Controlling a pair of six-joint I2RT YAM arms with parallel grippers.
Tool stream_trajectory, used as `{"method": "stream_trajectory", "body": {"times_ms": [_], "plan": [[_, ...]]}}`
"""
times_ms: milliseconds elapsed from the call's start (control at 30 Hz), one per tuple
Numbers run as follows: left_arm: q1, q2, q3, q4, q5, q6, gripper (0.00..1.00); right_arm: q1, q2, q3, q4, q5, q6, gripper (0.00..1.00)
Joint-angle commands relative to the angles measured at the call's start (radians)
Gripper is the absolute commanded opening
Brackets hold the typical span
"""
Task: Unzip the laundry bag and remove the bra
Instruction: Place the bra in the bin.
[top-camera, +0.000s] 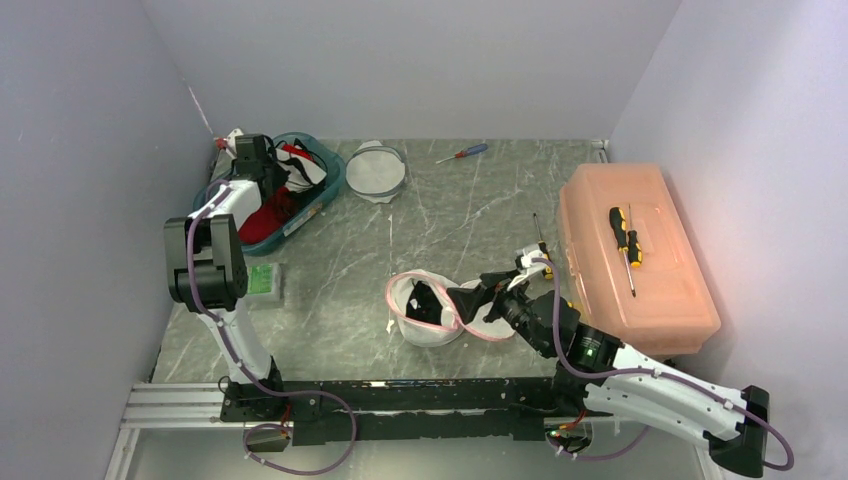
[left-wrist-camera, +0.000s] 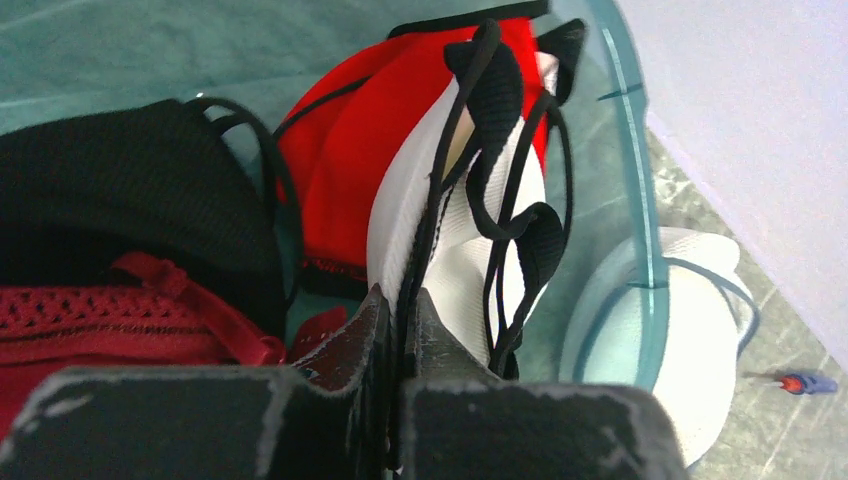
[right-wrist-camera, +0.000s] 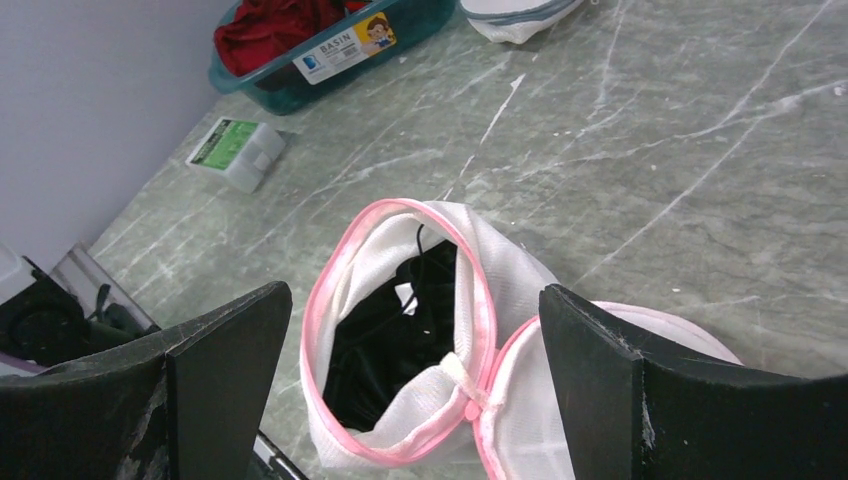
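Near the middle of the table, just ahead of the right arm, the laundry bag stands upright with its pink-trimmed mouth gaping and its round flap dropped onto the marble, so the unzipping looks done. The black bra is bunched deep inside, a thin strap showing near the top of the opening. The right gripper hangs at the mouth with its fingers spread wide to either side, holding nothing. The left gripper is well apart, down in the teal basin at the far left of the table, its fingers pressed together on the edge of a white bra with black straps, among other garments. The black bra should be light, soft and limp: it will drape and stretch rather than lift as one piece. A strap alone would be a poor hold, likely to pull long and catch on the zip. A thick fold of cup or band near the mouth looks the better bite. The mesh is thin and light too, so a finger may pinch the wall along with the bra, and the whole bag may lift unless its rim is pinned.
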Motion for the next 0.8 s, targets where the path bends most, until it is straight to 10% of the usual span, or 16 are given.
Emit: {"method": "stream_trajectory", "body": {"times_ms": [0, 433, 767], "plan": [[0.001, 0.006, 0.054, -0.062, -0.078, -0.055, 0.10, 0.000, -0.018, 0.014, -0.012, 0.037, -0.026, 0.99], [0.000, -0.081, 0.119, -0.169, -0.016, -0.048, 0.91, 0.000, -0.067, 0.040, -0.086, 0.093, -0.042, 1.00], [-0.074, -0.417, 0.141, -0.334, 0.049, 0.015, 0.95, -0.001, -0.024, 0.089, -0.122, 0.155, -0.024, 1.00]]}}
